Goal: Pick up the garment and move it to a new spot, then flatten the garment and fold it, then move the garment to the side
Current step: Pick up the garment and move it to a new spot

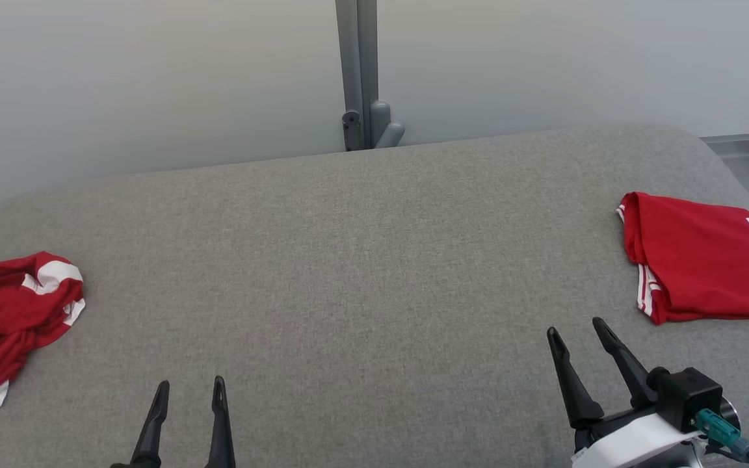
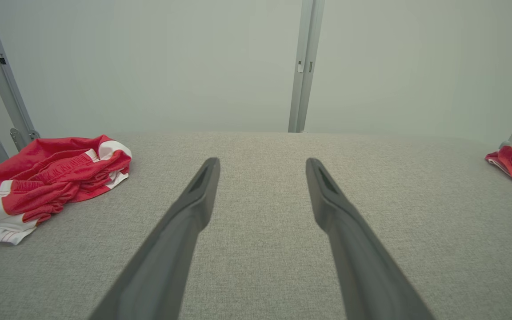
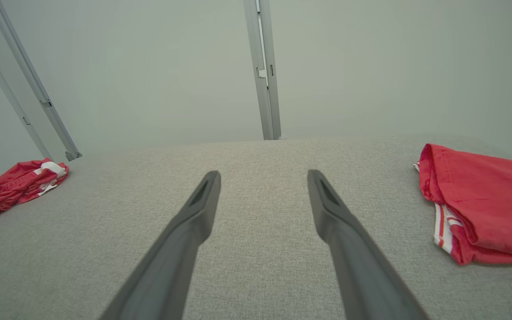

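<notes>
**Two red garments at opposite ends of the grey table, both grippers empty**

The grey fabric-covered table (image 1: 374, 260) spans the head view, with rounded far corners. Behind it stands a pale wall (image 1: 153, 78), split by a grey metal post (image 1: 357, 71) that meets the table's far edge near the middle.

At the table's right end lies the folded jersey (image 1: 699, 260). It is red and laid flat in a neat stack, with white-striped trim along its near left edge and part of a dark, white-edged number at the frame's right border. The right wrist view shows its layers resting one on another, with the fold toward the table's middle.

At the table's left end, well apart from the jersey, sits the crumpled garment (image 1: 10, 318). It is red with white bands and bunched into a loose heap. In the left wrist view a gathered waistband runs across its top.

The right gripper (image 1: 575, 327) hovers over the near right part of the table, near the jersey's near left corner but not touching it. Its fingers are spread wide with nothing between them. The left gripper (image 1: 191, 383) sits at the near edge, left of centre, with bare table between it and the crumpled garment. Its fingers are likewise parted and empty.

A small teal connector (image 1: 716, 426) sticks out from the right wrist.
</notes>
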